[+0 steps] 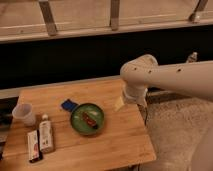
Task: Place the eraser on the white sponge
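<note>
The eraser (33,146), a small flat white block with red and black marks, lies near the table's front left corner, right beside a white bottle (46,135) with a light cap. A pale finger of my gripper shows at the table's right edge, partly hidden under my white arm (145,77). The arm's elbow hangs over that edge, and the arm reaches in from the right. My gripper is in view, with its jaws spread wide. Nothing shows as held.
A green plate (88,119) with a small brown-red item stands mid-table. A blue object (68,105) lies just behind it on the left. A clear cup (24,114) stands at the left edge. The wooden table (115,145) faces a dark wall.
</note>
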`<state>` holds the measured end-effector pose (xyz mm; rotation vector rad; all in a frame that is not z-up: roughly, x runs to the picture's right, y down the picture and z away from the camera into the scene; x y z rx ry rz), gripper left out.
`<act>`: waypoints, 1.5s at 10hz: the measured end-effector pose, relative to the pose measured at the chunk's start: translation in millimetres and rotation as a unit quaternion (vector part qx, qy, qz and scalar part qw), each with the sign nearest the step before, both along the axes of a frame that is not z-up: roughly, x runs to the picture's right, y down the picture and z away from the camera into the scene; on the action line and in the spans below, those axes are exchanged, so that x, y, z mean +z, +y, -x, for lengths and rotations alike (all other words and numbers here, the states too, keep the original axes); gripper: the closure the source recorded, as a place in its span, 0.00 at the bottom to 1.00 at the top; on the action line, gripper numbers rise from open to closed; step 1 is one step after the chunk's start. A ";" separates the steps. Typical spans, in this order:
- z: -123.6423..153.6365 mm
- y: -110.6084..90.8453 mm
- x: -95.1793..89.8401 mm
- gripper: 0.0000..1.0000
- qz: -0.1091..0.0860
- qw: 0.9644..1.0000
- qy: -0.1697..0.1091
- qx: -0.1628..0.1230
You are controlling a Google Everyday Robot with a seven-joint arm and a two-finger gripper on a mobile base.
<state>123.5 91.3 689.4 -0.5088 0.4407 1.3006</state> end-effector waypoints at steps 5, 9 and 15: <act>64.9 -39.5 3.0 0.20 -0.030 0.994 -0.076 -0.071; 169.3 -56.6 -10.2 0.20 -0.055 0.974 -0.158 -0.154; 292.3 -25.2 -40.0 0.20 -0.062 0.938 -0.239 -0.242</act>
